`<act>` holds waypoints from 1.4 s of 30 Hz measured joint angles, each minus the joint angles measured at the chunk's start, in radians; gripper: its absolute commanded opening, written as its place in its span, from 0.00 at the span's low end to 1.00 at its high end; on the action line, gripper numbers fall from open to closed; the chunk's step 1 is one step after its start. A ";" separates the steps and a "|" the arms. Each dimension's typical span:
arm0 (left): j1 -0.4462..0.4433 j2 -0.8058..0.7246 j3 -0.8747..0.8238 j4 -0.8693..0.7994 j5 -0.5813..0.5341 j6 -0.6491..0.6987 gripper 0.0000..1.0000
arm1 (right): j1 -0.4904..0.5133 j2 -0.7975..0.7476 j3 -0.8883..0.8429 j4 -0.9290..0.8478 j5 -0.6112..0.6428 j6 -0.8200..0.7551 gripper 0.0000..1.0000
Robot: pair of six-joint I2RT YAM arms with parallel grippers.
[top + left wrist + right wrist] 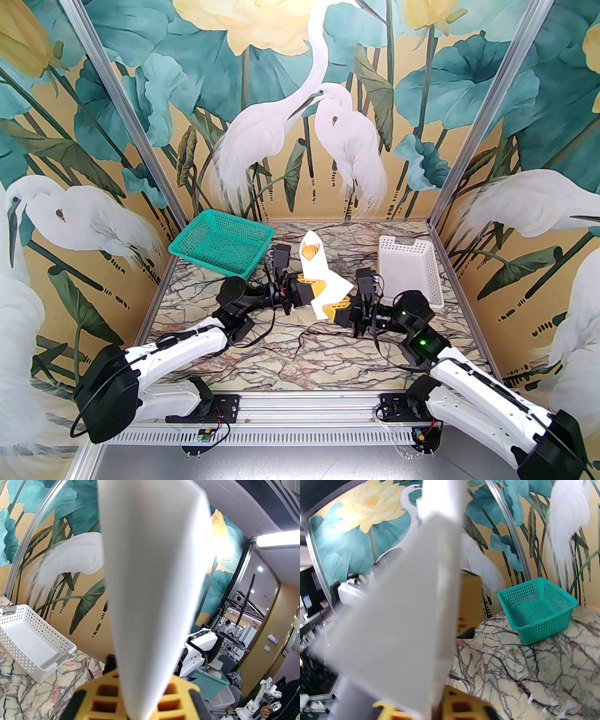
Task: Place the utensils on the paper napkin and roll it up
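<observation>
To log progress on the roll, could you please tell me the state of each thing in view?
white paper napkin: rolled up, gripped by both grippers
small orange-brown wooden-looking utensils: inside the roll, showing at its open end
left gripper: shut on the napkin
right gripper: shut on the napkin
green plastic mesh basket: empty
white perforated plastic basket: empty
</observation>
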 measured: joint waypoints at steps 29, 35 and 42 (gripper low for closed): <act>-0.001 -0.075 -0.003 -0.035 -0.038 0.043 0.00 | -0.111 -0.013 0.204 0.010 0.007 0.065 0.10; -0.001 -0.075 -0.003 -0.035 -0.037 0.046 0.00 | -0.113 -0.008 0.205 0.005 0.020 0.068 0.00; -0.003 -0.076 -0.003 -0.034 -0.037 0.046 0.00 | -0.164 0.021 0.205 0.027 -0.003 0.093 0.00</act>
